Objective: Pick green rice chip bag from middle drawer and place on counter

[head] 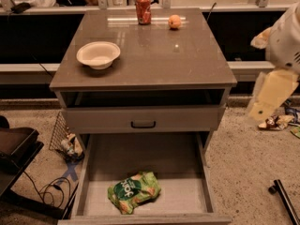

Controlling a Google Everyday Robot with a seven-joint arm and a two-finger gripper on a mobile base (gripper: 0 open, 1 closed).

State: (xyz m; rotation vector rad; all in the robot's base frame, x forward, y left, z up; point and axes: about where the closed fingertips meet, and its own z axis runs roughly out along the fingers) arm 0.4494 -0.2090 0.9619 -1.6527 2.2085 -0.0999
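The green rice chip bag (133, 191) lies flat on the floor of the open middle drawer (93, 172), near its front edge. The counter (154, 55) is the glossy brown-grey top of the cabinet above it. My arm's white and tan links (279, 64) hang at the far right, beside the cabinet and well away from the bag. A dark bar (283, 199) at the bottom right edge lies on the floor to the right of the drawer. My gripper holds nothing that I can see.
On the counter stand a white bowl (98, 54) at the left, a red soda can (143, 8) and an orange fruit (174, 21) at the back. The top drawer (143, 118) with a black handle is slightly open. Cables and litter lie on the floor at both sides.
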